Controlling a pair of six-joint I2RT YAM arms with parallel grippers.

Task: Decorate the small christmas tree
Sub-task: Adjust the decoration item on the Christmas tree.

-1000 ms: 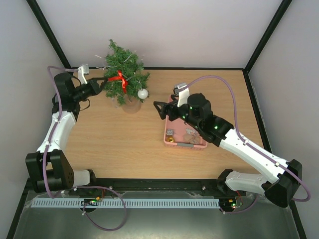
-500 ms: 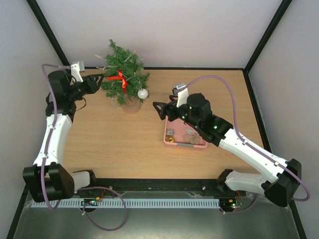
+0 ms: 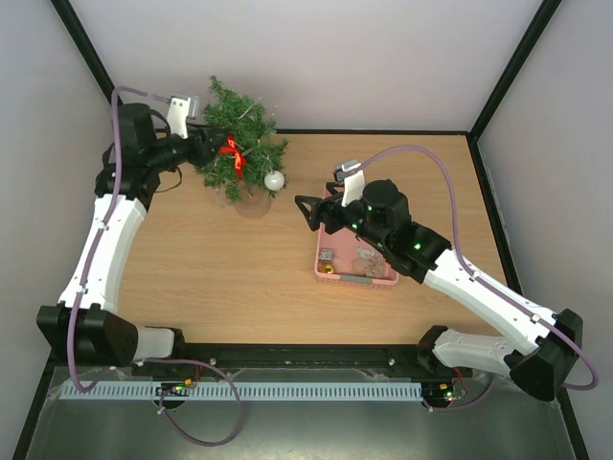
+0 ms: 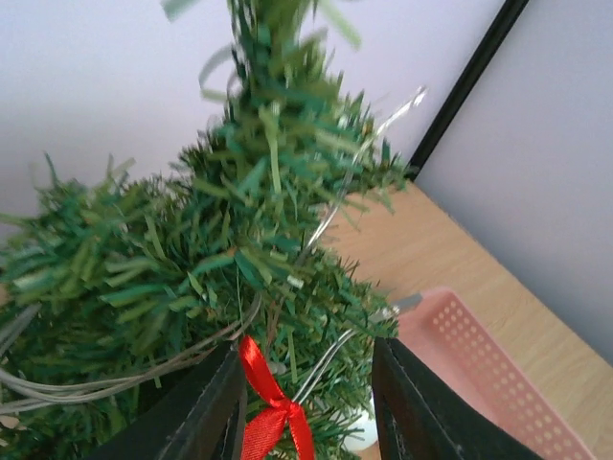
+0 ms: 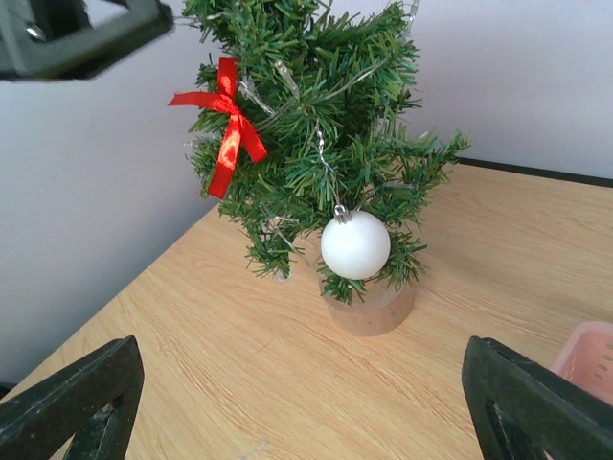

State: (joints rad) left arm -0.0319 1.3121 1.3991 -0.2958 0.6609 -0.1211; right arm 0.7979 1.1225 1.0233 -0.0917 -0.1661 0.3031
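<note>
L fingers apart by tree; R fingers apart; pink basket holds sm. ornaments.

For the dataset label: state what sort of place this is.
Probably a robot lab test cell, not a home: a wooden table enclosed by plain white panels in a black frame, with the small christmas tree as a prop.

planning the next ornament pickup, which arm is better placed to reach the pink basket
Right, probably. The right tool is open at the far corner of the basket, which holds ornaments. The left tool is away at the tree, by the bow.
</note>
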